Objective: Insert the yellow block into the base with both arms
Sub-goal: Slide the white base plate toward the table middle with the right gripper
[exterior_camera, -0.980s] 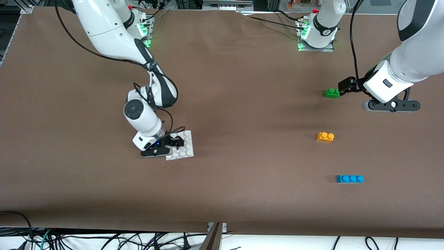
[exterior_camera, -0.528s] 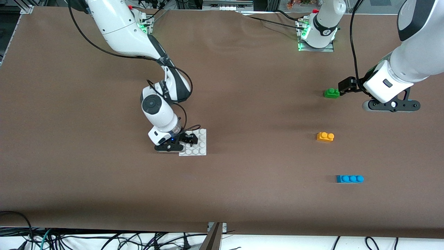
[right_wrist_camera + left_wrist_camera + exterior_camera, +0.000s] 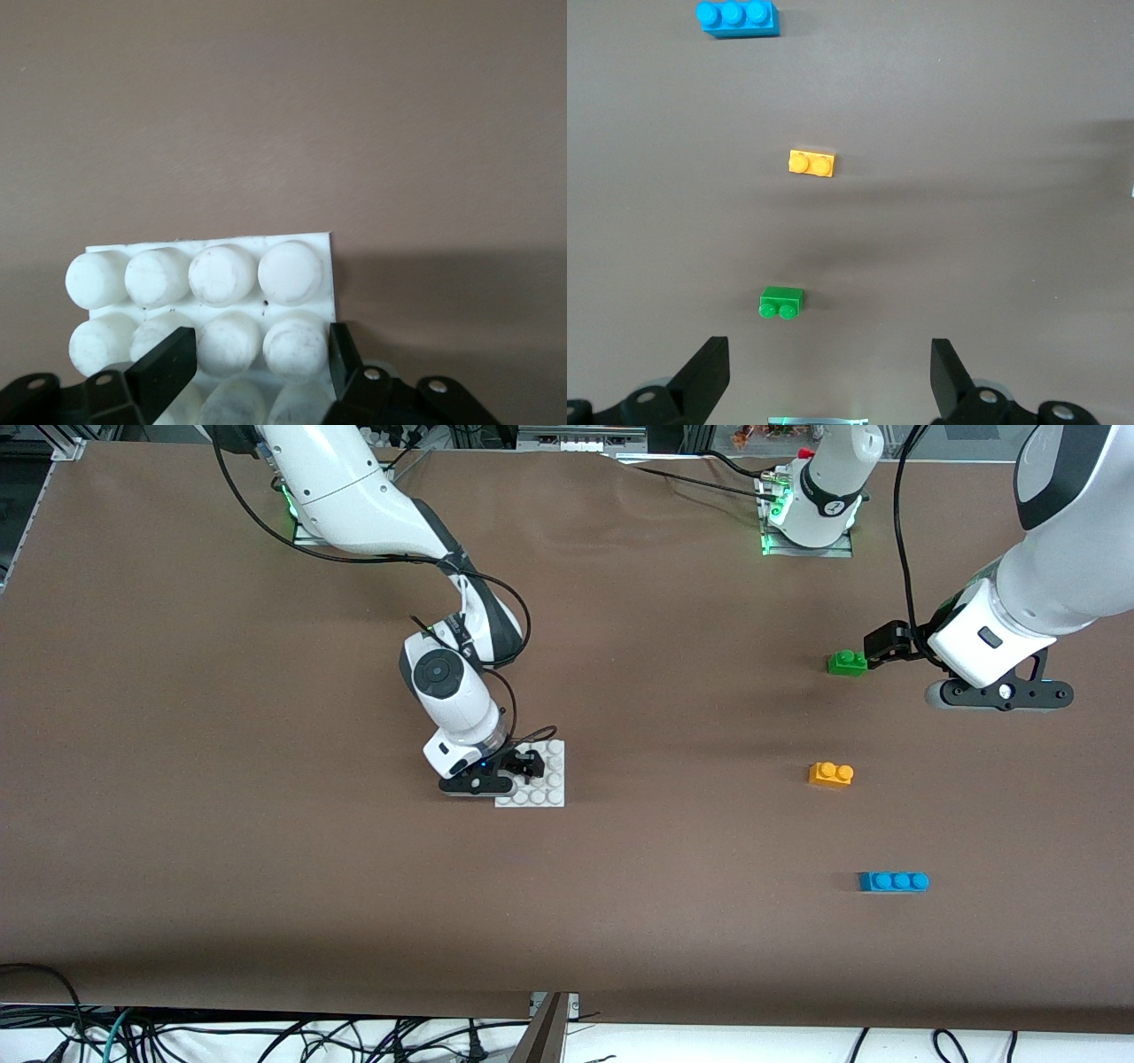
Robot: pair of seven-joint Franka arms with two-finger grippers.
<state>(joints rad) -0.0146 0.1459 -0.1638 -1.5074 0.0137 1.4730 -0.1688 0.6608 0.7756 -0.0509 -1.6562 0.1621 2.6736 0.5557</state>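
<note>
over the last second the right gripper point(image 3: 524, 766), clamped on the base point(image 3: 542, 784), has carried it along the table toward the left arm's end, near the table's middle. this brings the base closer to the yellow block point(image 3: 831, 774), untouched near that end. the left gripper point(image 3: 886, 646), fully open and empty, waits beside the green brick point(image 3: 847, 662). brown table point(image 3: 266, 868); cables past its front edge.

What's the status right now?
Right gripper shut on base. Left gripper open above green brick. Yellow block untouched, nothing blocking.
</note>
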